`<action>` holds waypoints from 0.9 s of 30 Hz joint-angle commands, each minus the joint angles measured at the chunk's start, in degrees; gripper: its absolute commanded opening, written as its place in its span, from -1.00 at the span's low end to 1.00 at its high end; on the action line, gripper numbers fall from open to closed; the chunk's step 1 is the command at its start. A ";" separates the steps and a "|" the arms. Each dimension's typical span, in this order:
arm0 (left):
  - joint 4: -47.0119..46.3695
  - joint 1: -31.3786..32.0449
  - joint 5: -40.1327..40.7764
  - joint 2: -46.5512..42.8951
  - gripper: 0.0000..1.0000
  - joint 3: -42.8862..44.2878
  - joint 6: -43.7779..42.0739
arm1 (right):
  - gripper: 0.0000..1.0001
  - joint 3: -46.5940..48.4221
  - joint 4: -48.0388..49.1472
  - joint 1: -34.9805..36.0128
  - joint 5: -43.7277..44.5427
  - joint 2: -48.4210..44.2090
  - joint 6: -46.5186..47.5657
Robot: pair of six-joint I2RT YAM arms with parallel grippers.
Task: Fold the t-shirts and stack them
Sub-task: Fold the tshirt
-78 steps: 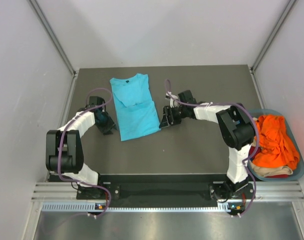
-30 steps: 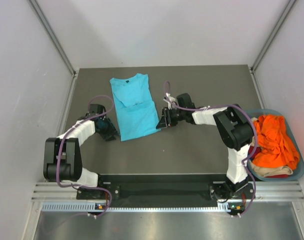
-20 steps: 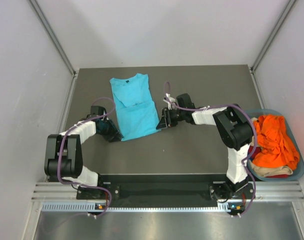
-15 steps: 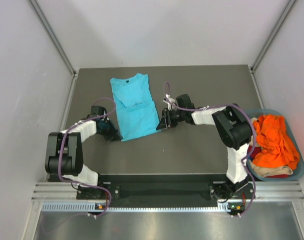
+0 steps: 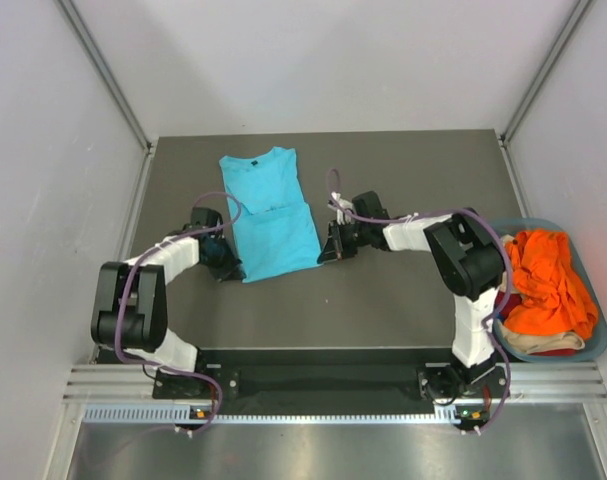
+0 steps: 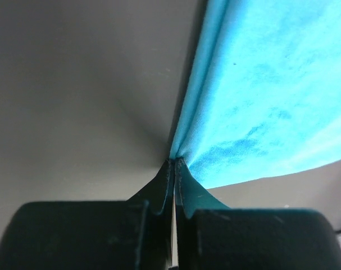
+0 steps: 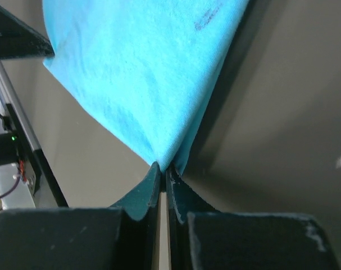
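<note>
A turquoise t-shirt (image 5: 269, 212) lies folded lengthwise on the dark table, collar at the far end. My left gripper (image 5: 235, 270) is shut on its near left corner, and the left wrist view has the cloth (image 6: 260, 101) pinched at the tips of my left gripper (image 6: 174, 161). My right gripper (image 5: 323, 254) is shut on the near right corner; in the right wrist view the turquoise t-shirt (image 7: 136, 73) rises from the closed tips of my right gripper (image 7: 163, 167). An orange t-shirt (image 5: 548, 285) lies piled in the basket (image 5: 598, 345), over a beige one (image 5: 533, 345).
The blue-grey basket sits at the table's right edge beside the right arm's base. Grey walls close in the table on the left, far and right sides. Dark tabletop (image 5: 383, 300) stretches between the shirt and the arm bases.
Both grippers slid in to the shirt's near corners and shut on the cloth. The left one moved right, the right one slightly nearer. The shirt lies as before.
</note>
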State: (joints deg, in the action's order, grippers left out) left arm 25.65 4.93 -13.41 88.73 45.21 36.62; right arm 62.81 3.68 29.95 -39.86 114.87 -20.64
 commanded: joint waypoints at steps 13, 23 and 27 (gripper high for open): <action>8.80 17.55 10.95 -4.88 -1.00 -5.83 4.86 | -1.00 -26.93 1.94 2.74 10.76 -17.74 -9.85; 13.28 27.67 15.93 -12.25 -1.00 -10.06 13.30 | -1.00 -39.06 -3.59 9.15 23.94 -34.08 -19.95; 16.10 29.79 16.31 -14.54 -1.00 -9.79 14.71 | -0.95 -42.58 -5.53 10.03 25.97 -40.42 -22.86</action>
State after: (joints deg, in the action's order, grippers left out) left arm 33.21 33.80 1.17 75.81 36.97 49.36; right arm 23.18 5.91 38.81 -18.87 77.12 -40.75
